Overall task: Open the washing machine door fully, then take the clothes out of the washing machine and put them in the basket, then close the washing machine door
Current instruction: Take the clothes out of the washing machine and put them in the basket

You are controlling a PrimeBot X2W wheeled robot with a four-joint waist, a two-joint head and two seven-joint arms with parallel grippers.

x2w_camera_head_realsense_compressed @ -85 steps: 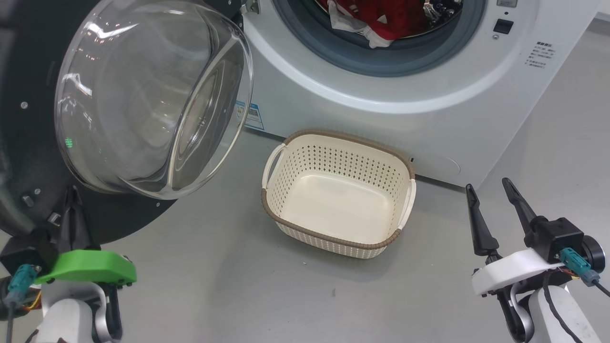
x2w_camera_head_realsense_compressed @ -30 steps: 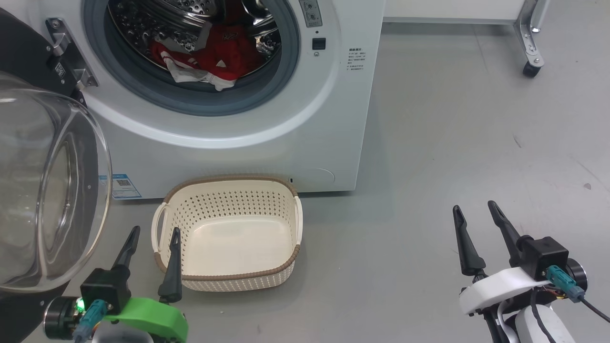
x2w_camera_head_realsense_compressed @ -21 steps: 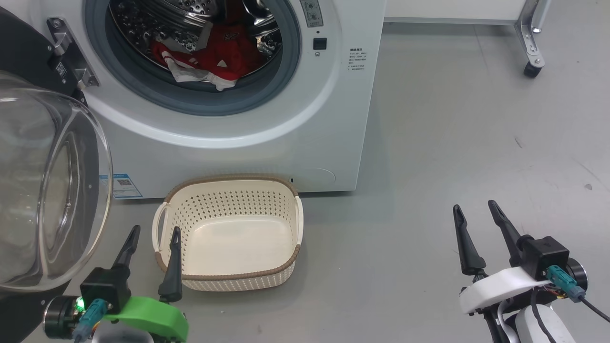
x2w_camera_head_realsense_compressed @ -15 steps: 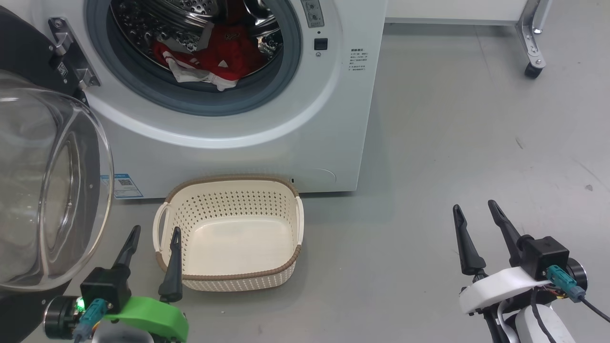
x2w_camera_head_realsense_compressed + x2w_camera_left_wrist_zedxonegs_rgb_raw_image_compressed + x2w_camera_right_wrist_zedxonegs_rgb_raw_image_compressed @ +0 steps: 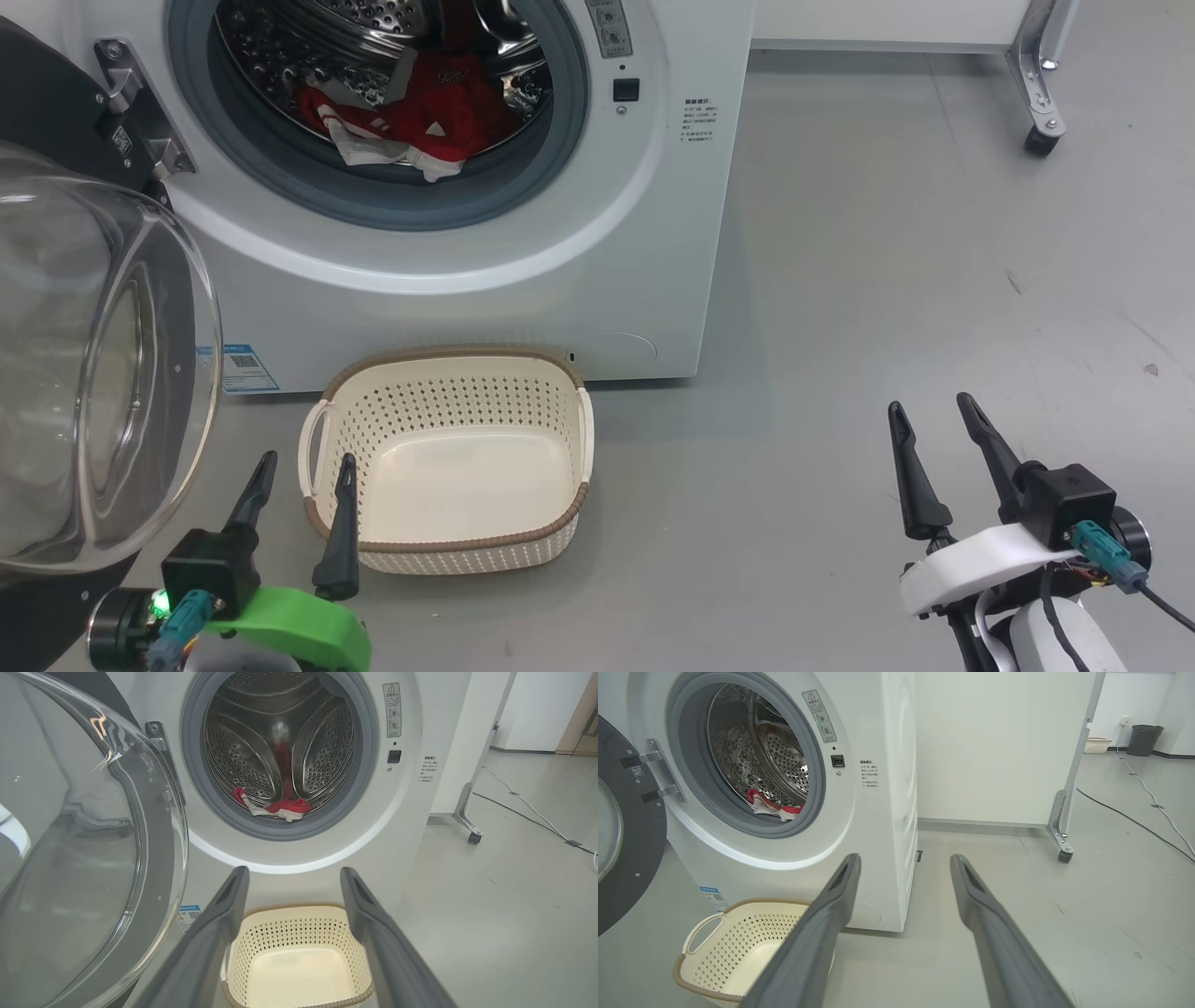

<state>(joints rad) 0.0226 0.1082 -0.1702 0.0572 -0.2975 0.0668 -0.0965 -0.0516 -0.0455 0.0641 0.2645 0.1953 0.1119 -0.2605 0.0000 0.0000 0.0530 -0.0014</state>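
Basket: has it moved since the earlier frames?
No. The basket still has its back corner by the small dark mark low on the washing machine; only the camera turned.

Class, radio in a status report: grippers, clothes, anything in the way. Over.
Left gripper and right gripper open, empty. Clothes in the washing machine, basket empty. Washing machine door open, left of left gripper.

Bright, even light (soft shadows)

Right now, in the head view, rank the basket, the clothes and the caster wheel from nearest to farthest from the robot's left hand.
1. basket, just beside the left hand.
2. clothes, up in the drum.
3. caster wheel, far right.
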